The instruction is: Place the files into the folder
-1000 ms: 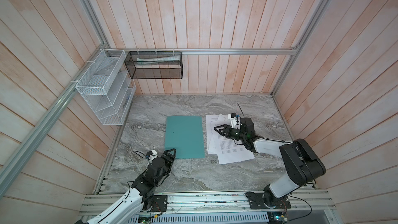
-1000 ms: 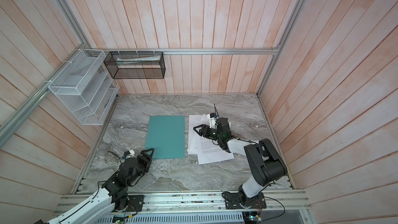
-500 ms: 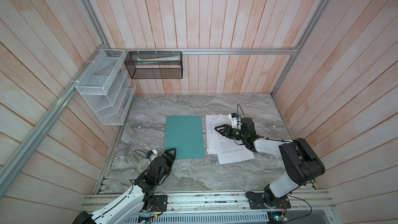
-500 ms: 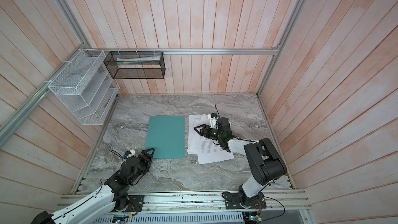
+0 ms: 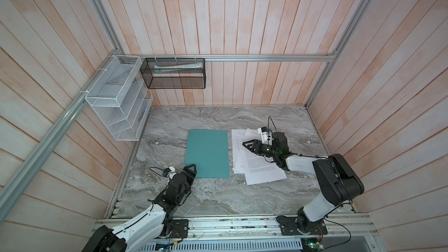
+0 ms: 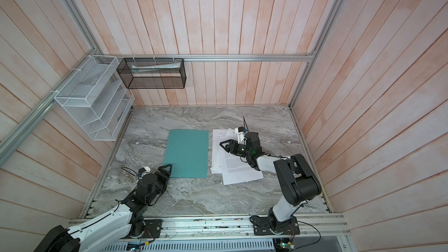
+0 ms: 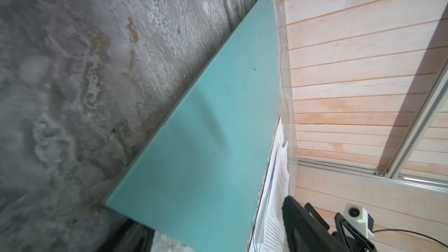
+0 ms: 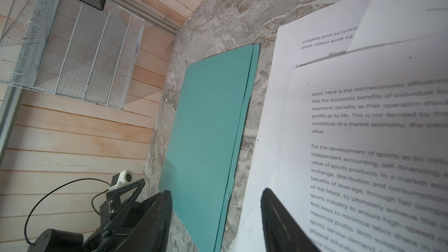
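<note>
Both top views show the flat teal-green rectangular folder [image 5: 207, 153] [image 6: 187, 153] lying closed on the grey marble-patterned worktop [image 5: 218, 197] [image 6: 194, 197], near its middle and a little toward the left edge. Just beside its right long edge lies a loose, fanned pile of white printed paper sheets, the files [image 5: 260, 168] [image 6: 238, 169], apart from the folder with a thin strip of worktop between them.

The left gripper [image 5: 191, 168] [image 6: 167, 168] sits at the folder's near left corner, low over the worktop; its jaws stand apart with that corner between them. In the left wrist view that corner of the folder [image 7: 198, 161] reaches toward the camera, with the files [image 7: 276, 190] along its far side.

The right gripper [image 5: 249, 144] [image 6: 226, 146] is over the upper part of the files, pointing toward the folder. The right wrist view shows its two black fingers [image 8: 278, 219] spread apart, one over the printed sheet [image 8: 363, 141] and the other in line with the folder's far edge; no sheet is clamped.

A white wire-mesh rack [image 5: 118, 103] [image 6: 94, 103] hangs on the left wall, and a black mesh basket [image 5: 174, 73] [image 6: 152, 73] on the back wall.
</note>
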You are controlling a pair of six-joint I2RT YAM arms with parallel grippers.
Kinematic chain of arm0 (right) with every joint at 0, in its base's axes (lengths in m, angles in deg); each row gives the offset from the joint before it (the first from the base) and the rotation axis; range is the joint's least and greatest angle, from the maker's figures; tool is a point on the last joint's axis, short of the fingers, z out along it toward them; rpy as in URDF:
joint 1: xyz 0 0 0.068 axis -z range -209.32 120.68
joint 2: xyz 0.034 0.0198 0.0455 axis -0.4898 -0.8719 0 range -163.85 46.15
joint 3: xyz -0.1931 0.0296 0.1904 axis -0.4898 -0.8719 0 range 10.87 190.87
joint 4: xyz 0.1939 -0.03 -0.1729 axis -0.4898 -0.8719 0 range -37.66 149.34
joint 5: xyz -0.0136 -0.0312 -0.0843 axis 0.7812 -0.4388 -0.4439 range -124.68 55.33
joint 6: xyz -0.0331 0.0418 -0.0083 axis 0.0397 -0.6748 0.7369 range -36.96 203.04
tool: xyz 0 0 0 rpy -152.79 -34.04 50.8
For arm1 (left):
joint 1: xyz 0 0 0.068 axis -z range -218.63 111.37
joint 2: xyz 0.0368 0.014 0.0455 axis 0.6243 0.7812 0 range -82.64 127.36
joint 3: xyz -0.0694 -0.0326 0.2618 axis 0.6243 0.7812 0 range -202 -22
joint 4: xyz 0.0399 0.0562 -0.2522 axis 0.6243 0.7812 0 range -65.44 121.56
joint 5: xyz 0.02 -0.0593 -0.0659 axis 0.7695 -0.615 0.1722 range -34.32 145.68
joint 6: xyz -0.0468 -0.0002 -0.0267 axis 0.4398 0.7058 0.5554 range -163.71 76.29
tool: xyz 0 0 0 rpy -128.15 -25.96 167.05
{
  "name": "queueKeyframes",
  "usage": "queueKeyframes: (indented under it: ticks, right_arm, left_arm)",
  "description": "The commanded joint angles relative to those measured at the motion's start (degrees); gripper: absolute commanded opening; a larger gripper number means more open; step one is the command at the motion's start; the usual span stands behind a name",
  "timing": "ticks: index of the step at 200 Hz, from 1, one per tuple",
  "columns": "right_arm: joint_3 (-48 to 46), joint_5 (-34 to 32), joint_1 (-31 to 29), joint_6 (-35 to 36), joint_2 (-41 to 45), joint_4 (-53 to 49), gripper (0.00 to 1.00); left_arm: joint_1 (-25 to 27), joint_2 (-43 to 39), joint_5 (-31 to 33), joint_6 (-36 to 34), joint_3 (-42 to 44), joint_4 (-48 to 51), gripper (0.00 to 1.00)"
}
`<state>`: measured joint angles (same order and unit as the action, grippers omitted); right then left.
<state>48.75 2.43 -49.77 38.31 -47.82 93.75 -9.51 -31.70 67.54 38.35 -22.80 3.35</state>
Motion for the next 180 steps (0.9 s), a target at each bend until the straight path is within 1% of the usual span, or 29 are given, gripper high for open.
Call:
queueKeyframes:
  ticks: [1,29,49,63,77,97,119,140,148,158,159,161,173,180]
  right_arm:
    - [0.7,0.9,0.6,0.4,-0.7,1.6,0.56]
    - [1.5,1.2,0.7,0.7,-0.9,1.3,0.53]
    - [1.5,1.8,0.7,0.0,-1.6,2.5,0.51]
    - [1.4,2.4,0.8,-0.7,-2.4,2.9,0.49]
    - [1.7,3.5,0.7,-1.5,-3.0,3.6,0.47]
    - [1.7,3.4,0.3,-1.3,-2.8,3.1,0.47]
    - [1.8,3.4,0.1,-0.7,-2.8,2.6,0.45]
    - [1.4,3.2,-0.1,-0.7,-2.8,2.9,0.44]
    - [1.2,3.1,-0.1,-0.8,-2.8,3.0,0.41]
    - [1.1,3.2,-0.2,-0.7,-2.8,3.1,0.35]
    - [1.0,3.3,-0.1,-0.7,-2.8,3.2,0.33]
    - [1.0,3.2,-0.1,-0.7,-2.8,3.1,0.32]
    - [0.8,3.4,-0.1,-0.7,-2.7,3.1,0.31]
    - [0.8,3.4,-0.2,-0.6,-2.7,3.3,0.25]
  left_arm:
    - [-0.7,3.8,0.6,-1.7,7.4,-8.5,0.82]
    - [-0.8,5.8,1.3,-2.2,7.7,-11.8,0.77]
    - [-0.8,5.1,2.1,-2.5,7.7,-12.4,0.75]
    - [-0.8,4.1,2.7,-1.8,7.7,-11.0,0.75]
    - [-0.8,2.9,3.2,1.6,7.5,-6.9,0.74]
    - [-0.8,2.2,3.4,1.8,7.3,-5.8,0.71]
    - [-0.8,3.7,3.5,2.0,7.4,-6.8,0.7]
    - [-0.8,7.0,3.6,1.7,7.6,-9.2,0.68]
    - [-0.8,8.4,3.5,1.7,7.6,-10.9,0.67]
    - [-0.8,10.2,3.6,1.5,7.7,-13.4,0.66]
    - [-0.8,10.3,3.6,1.5,7.7,-13.8,0.66]
    - [-0.8,10.8,3.6,1.5,7.7,-14.2,0.66]
    - [-0.8,13.0,3.5,1.4,7.8,-17.1,0.66]
    - [-0.8,14.4,3.5,1.3,7.8,-18.5,0.66]
